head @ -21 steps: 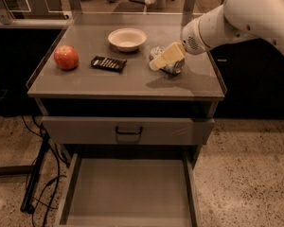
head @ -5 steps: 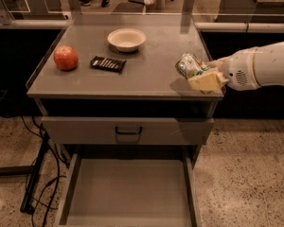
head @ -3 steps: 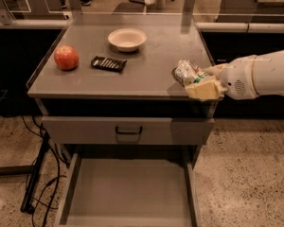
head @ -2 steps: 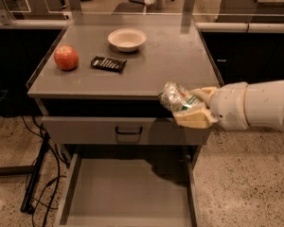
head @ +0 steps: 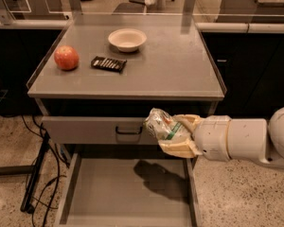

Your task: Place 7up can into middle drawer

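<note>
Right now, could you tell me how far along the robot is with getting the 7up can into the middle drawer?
Done: the middle drawer stands open, and the 7up can is off the tabletop. In hand: the gripper is shut on the can, holding it above the open drawer, near its right wall. Left: lower it and release it on the drawer floor.
</note>
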Motion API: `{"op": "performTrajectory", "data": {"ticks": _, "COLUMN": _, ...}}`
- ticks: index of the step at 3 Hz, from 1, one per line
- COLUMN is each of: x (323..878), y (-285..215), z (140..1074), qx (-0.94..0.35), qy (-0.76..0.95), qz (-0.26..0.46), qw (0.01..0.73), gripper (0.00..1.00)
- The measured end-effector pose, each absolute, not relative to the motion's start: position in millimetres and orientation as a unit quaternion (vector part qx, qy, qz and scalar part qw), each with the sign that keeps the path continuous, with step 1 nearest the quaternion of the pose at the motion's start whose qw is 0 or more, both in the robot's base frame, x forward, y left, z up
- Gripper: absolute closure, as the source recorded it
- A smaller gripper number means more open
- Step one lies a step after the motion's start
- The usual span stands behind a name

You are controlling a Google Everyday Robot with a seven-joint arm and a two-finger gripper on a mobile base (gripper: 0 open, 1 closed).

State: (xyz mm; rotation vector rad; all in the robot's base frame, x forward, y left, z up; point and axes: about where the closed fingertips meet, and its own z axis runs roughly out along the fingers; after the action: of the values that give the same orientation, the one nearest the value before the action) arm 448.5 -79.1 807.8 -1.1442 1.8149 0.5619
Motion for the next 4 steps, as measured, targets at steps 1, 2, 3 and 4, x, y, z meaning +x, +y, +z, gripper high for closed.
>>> {"op": "performTrajectory", "data": {"ticks": 1, "x": 454.5, "y": -60.4, "z": 765.5, "qx": -0.453, "qy": 0.737, "qz": 0.237, "qw": 0.442, "gripper": 1.00}}
{"op": "performTrajectory", "data": {"ticks": 2, "x": 454.5, "y": -60.3, "z": 765.2, "qx": -0.453, "qy": 0.737, "qz": 0.237, "qw": 0.442, "gripper": 1.00}}
{"op": "performTrajectory", "data": {"ticks": 3, "x": 457.1, "y": -49.2, "z": 739.6, "qx": -0.452, "qy": 0.744, "qz": 0.250, "qw": 0.424, "gripper": 1.00}}
{"op": "performTrajectory", "data": {"ticks": 4, "x": 460.1, "y": -37.5, "z": 694.7, "qx": -0.454, "qy": 0.753, "qz": 0.255, "qw": 0.402, "gripper": 1.00}}
